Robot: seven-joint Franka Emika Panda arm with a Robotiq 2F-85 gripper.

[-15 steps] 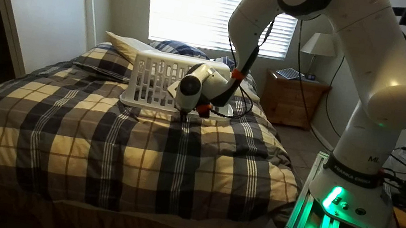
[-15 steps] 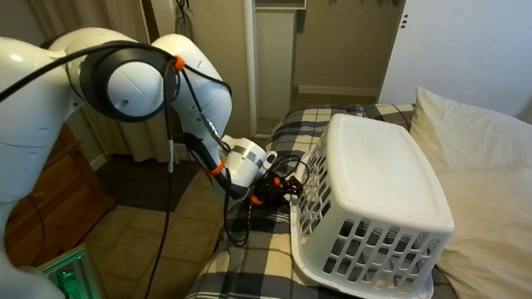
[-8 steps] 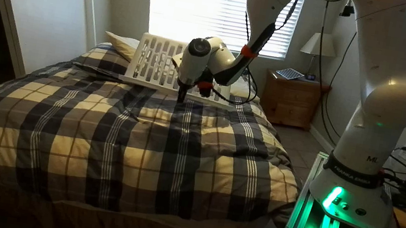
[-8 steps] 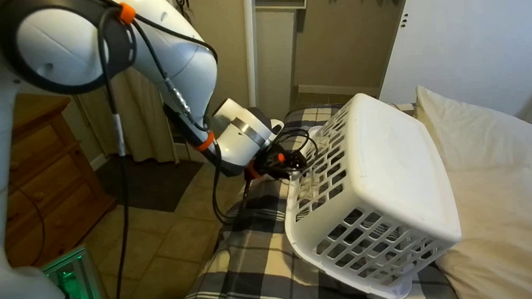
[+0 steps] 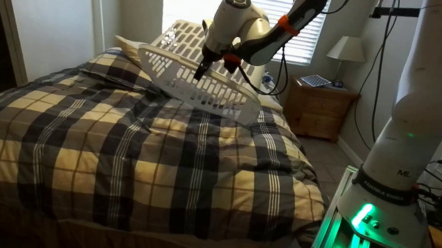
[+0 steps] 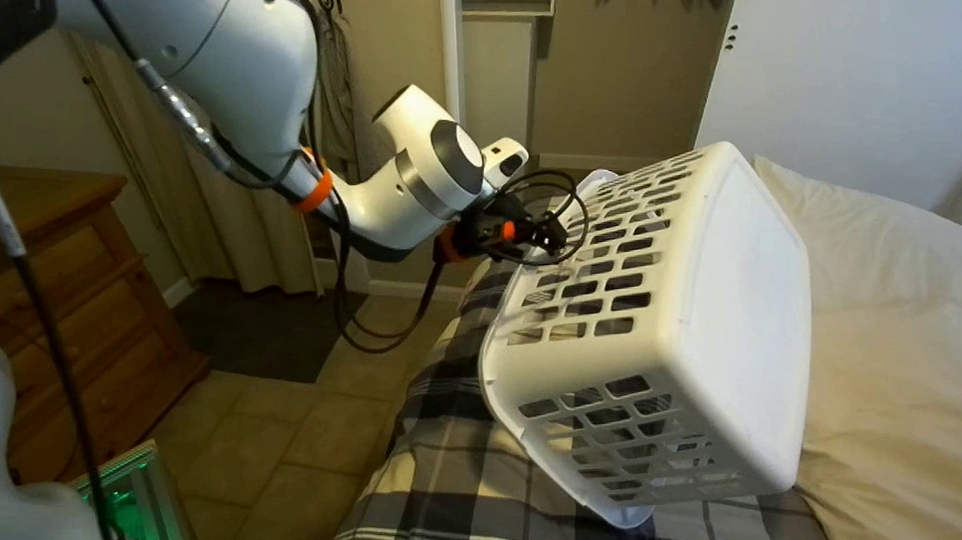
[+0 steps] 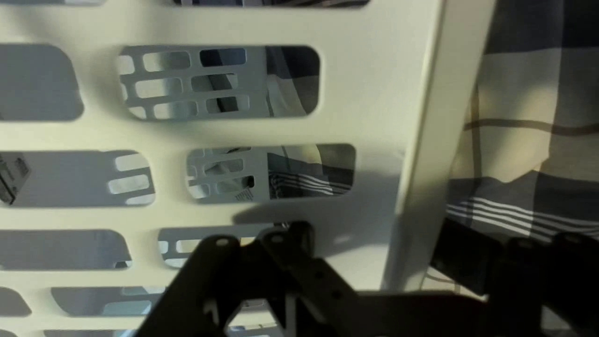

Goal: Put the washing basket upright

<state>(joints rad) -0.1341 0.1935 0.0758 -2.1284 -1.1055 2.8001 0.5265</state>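
Observation:
The white washing basket [image 6: 743, 321] is tilted over on the bed in both exterior views. Its flat bottom faces the pillow side, and its open mouth [image 5: 245, 112] faces down and toward the foot of the bed. My gripper [image 5: 203, 67] is at the raised long edge of the rim, and it also shows in an exterior view [image 6: 554, 234]. In the wrist view my gripper [image 7: 379, 241] has its jaws closed on the rim. One finger is at a slot in the side, the other outside the rim. How deep the first finger sits is hidden.
A plaid cover [image 5: 146, 143] lies over the bed. A cream pillow [image 6: 896, 361] lies close beside the basket's bottom. A wooden nightstand [image 5: 315, 113] with a lamp [image 5: 348, 48] stands by the wall. A looped black cable [image 6: 393, 342] hangs from the arm.
My gripper has risen and lifted the near rim with it. The basket has tipped from flat upside down toward its side, its bottom turning toward the pillow and its mouth coming into sight.

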